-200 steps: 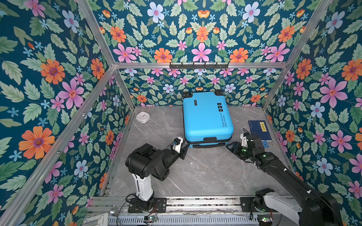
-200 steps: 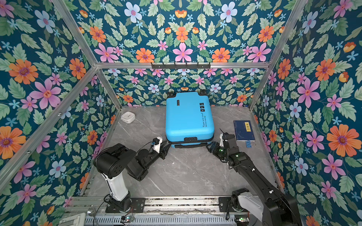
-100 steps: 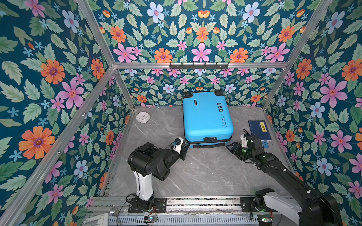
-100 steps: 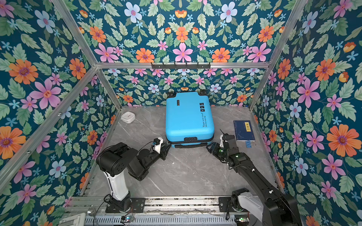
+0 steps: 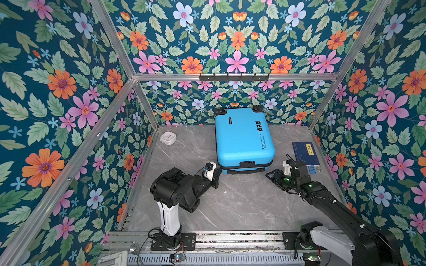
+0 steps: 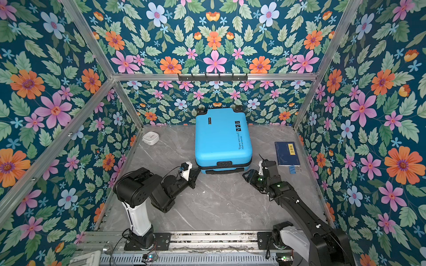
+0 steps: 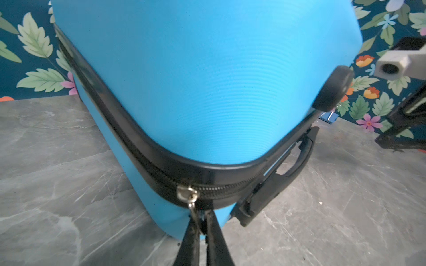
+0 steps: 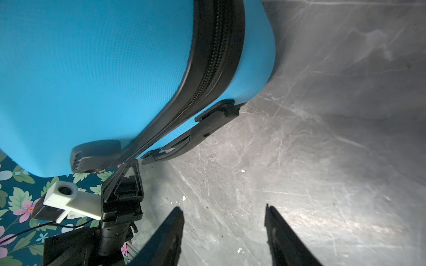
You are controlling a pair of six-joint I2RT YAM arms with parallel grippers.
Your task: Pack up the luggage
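The sky-blue suitcase (image 5: 244, 138) lies flat on the grey tabletop (image 5: 242, 207), at the middle, with its wheels toward the back wall. It is shut. The dark-blue book (image 5: 305, 153) lies outside it, on the right, so we judge that the packing itself is not begun and that the step in hand is to unzip the case.

In the left wrist view the left fingers (image 7: 190, 241) are pressed together on the metal zipper pull (image 7: 193, 208), which hangs from the slider at the near left corner of the case. The right fingers (image 8: 169, 241) stand well apart and hold nothing. They hover over the tabletop near the near right corner, without touching the case.

For the next move we think the left arm must draw the pull along the zipper track (image 8: 207, 76) and follow the bend of the corner, not pull away from the case. The suitcase is light and may slide, so the right fingers may need to hold it in place.
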